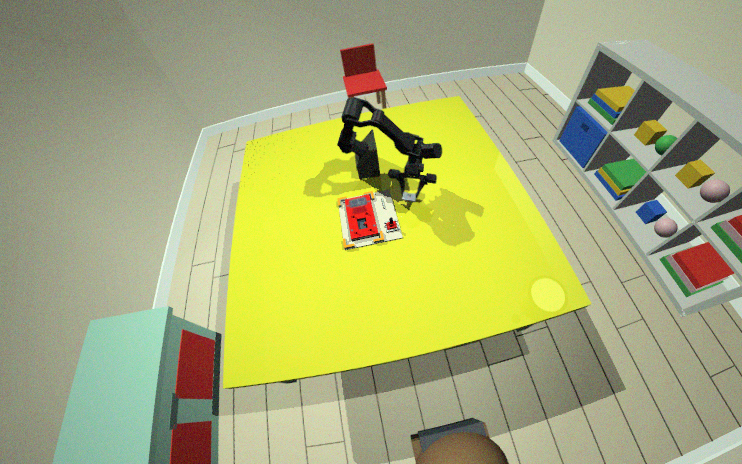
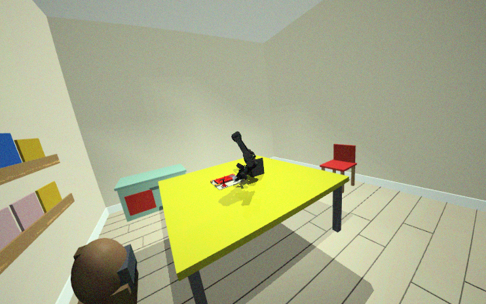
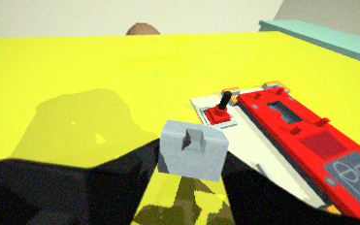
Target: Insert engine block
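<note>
From the top view, we see the gripper [image 1: 410, 193] [image 2: 237, 177] [image 3: 190, 147] low over the yellow table [image 1: 304, 299] [image 2: 260, 211] [image 3: 101, 63], with the grey engine block [image 1: 410, 197] [image 3: 193, 151] at its fingertips, just right of the red car body [image 1: 356, 235] [image 2: 222, 179] [image 3: 310, 127].

From the exterior view, we find the arm leaning over the car's near side; the block is too small for us to make out.

From the wrist view, we have the fingers about half open, pressed on the block's two ends, its notched slot facing us. The opening lies to the right, unfilled. We judge the block light, stiff and hard, unlikely to dent but smooth enough to twist if it bumps the edge. Our hold across the ends seems sound; we would keep it high on the sides, leaving the lower part free to enter.
</note>
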`<state>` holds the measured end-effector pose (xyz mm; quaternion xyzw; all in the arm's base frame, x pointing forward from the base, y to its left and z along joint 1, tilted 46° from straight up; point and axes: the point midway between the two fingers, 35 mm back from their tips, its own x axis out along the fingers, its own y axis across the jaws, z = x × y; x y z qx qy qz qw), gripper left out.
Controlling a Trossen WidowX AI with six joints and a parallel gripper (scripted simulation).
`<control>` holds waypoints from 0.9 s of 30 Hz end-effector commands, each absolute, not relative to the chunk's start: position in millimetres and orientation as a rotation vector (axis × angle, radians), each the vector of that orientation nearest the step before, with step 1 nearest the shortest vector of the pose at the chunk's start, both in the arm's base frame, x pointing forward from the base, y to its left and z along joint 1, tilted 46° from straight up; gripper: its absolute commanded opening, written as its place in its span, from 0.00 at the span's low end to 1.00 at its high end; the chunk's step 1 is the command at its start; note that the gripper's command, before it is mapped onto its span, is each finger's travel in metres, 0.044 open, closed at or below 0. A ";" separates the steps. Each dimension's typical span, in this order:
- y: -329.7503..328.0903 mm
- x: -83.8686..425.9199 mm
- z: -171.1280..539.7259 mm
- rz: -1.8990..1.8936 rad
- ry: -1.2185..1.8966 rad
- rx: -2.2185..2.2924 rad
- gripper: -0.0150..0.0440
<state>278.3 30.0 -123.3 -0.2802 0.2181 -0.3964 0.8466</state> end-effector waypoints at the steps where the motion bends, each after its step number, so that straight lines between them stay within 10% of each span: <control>1: 23.6 276.3 -127.5 -0.837 0.455 -0.602 0.25; 27: -13.5 265.9 -164.1 -0.837 0.455 -0.605 0.25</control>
